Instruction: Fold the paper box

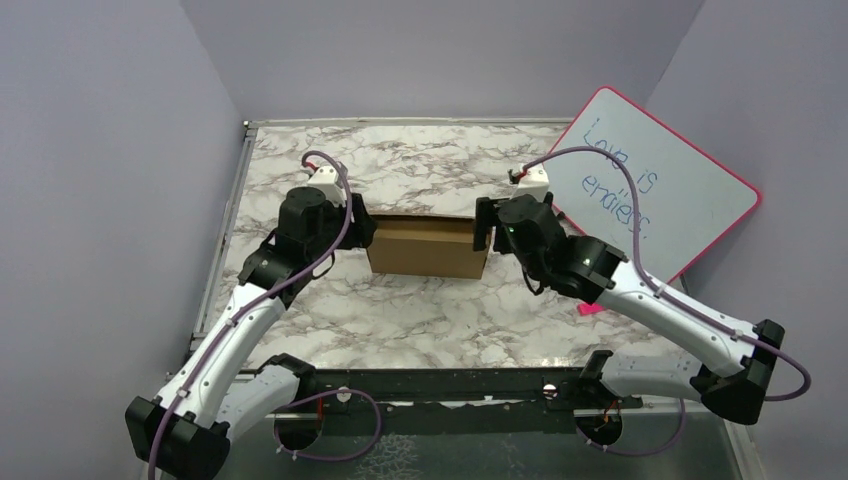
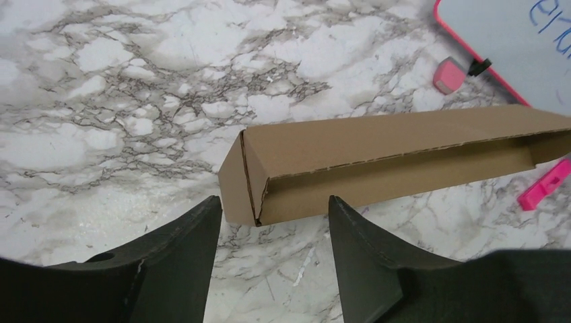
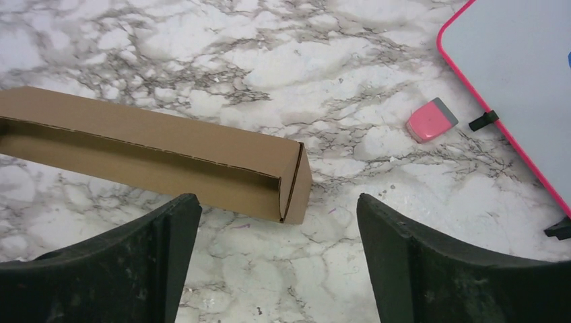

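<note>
Left gripper (image 2: pixel 274 200), right gripper (image 3: pixel 277 196) flanking paper box (image 1: pixel 427 247)

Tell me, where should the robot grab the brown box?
Probably the two short ends, one arm from each side. The paper box lies long and low, and each end faces an open gripper: left gripper and right gripper.
</note>
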You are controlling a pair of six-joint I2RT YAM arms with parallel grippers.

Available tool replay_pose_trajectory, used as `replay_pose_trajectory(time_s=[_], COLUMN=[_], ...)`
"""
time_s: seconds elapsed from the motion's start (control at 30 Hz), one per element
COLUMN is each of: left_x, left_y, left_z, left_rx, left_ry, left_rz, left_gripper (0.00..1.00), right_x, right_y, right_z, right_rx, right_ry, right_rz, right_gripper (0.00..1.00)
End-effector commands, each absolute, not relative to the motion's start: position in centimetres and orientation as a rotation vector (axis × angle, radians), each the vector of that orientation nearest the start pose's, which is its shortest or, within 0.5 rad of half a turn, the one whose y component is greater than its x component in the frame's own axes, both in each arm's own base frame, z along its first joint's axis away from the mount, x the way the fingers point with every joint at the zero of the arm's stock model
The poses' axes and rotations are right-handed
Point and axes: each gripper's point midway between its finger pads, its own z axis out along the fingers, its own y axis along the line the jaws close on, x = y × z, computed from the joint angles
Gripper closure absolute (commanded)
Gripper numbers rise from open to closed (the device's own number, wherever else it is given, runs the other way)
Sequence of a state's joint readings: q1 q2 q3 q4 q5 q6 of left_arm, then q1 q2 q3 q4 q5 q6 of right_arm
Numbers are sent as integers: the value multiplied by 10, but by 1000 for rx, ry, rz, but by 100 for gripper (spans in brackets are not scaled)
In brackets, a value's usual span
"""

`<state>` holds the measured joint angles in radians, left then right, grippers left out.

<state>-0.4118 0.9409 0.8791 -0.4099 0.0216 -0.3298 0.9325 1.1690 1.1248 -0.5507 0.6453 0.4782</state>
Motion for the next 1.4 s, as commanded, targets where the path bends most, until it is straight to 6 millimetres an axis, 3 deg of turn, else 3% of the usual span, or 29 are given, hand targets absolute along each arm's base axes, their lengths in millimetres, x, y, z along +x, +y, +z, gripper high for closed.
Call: replay_pose_trajectory(time_s=[0.0, 0.07, 0.23, 0.53, 0.73, 0.93, 1.13, 1.37], left_x=[283, 289, 310, 325, 321, 312, 302, 289], left_y=[-144, -139, -120, -146, -147, -148, -152, -148], left_z=[264, 269, 278, 265, 236, 209, 186, 154], left_rx=[90, 73, -25, -31, -56, -68, -60, -112], left_ry=[1980, 1968, 1922, 1930, 1993, 2039, 2078, 2122], left_rz=[-551, -546, -602, -919, -929, -948, -988, -973], left_gripper=[36, 33, 30, 29, 34, 41, 48, 50], right_x=[270, 275, 296, 311, 305, 295, 288, 284], right_y=[210, 209, 207, 203, 205, 210, 210, 210], right_z=[288, 296, 298, 270, 246, 212, 179, 159], right_rx=[-109, -109, -86, 17, 53, 41, 20, 28], right_ry=[1960, 1944, 1954, 2011, 2043, 2103, 2128, 2105], right_rz=[301, 366, 529, 712, 791, 841, 849, 878], right_gripper=[6, 1, 0, 0, 1, 13, 17, 28])
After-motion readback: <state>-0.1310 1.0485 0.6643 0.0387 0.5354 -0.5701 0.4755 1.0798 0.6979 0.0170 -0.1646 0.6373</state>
